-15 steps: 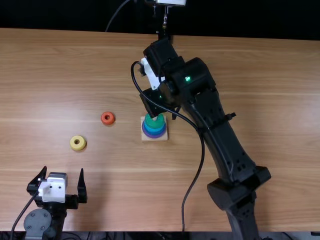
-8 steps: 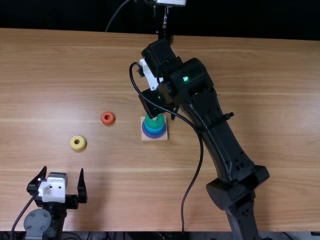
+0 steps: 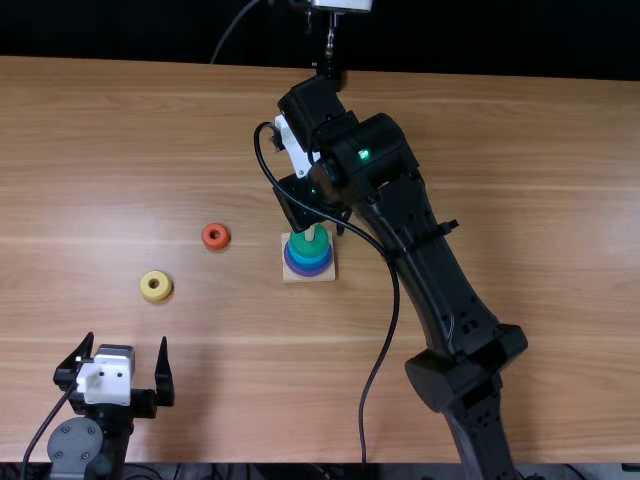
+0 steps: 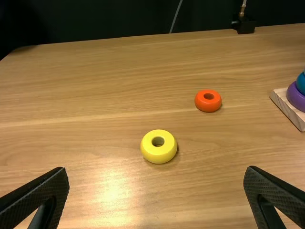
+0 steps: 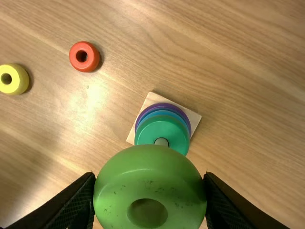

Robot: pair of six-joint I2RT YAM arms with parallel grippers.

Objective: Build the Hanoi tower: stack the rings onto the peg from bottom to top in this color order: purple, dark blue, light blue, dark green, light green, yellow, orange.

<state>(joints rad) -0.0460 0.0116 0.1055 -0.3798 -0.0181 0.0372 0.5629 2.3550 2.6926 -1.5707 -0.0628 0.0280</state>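
One speckled, rounded light green ring (image 5: 148,171), pinched by right pincer (image 3: 318,210); left pincer (image 3: 126,341), rough-textured, spread.

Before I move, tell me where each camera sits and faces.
Top view: above the table's near edge, facing steeply down; left arm, right arm show.
Left wrist view: on that arm, facing the far edge; open left pincer.
Right wrist view: on that arm, facing down on the ring stack; right pincer gripping light green ring.
Wrist views share: yellow ring, orange ring.
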